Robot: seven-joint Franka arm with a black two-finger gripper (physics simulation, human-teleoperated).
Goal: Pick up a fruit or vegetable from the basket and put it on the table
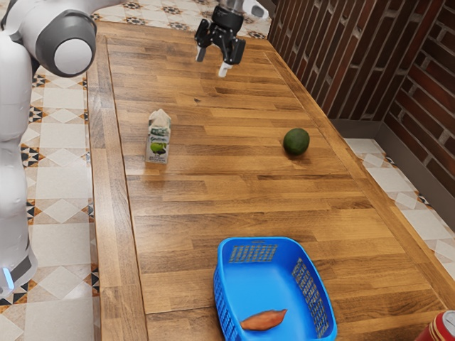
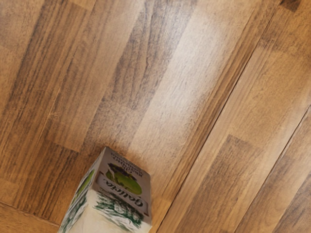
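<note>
Fingers (image 1: 225,69) of my gripper (image 1: 213,62) stand well apart, gripping nothing; in the exterior view an orange vegetable (image 1: 264,320) lies inside the blue basket (image 1: 225,298), between five and six o'clock from them. An avocado (image 1: 296,141) rests on the table (image 1: 192,213) at the basket's twelve o'clock, though I can't tell whether it came from there, so the job is either finished or wholly left. Carton (image 1: 158,138) at my seven o'clock, can (image 1: 442,329) past the basket's three: neither blocks the way.

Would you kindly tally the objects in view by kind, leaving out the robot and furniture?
Produce: 2 (green avocado, orange sweet potato)
Baskets: 1 (blue basket)
Cartons: 1 (drink carton)
Cans: 1 (red can, partly cut off)
Total: 5
</note>
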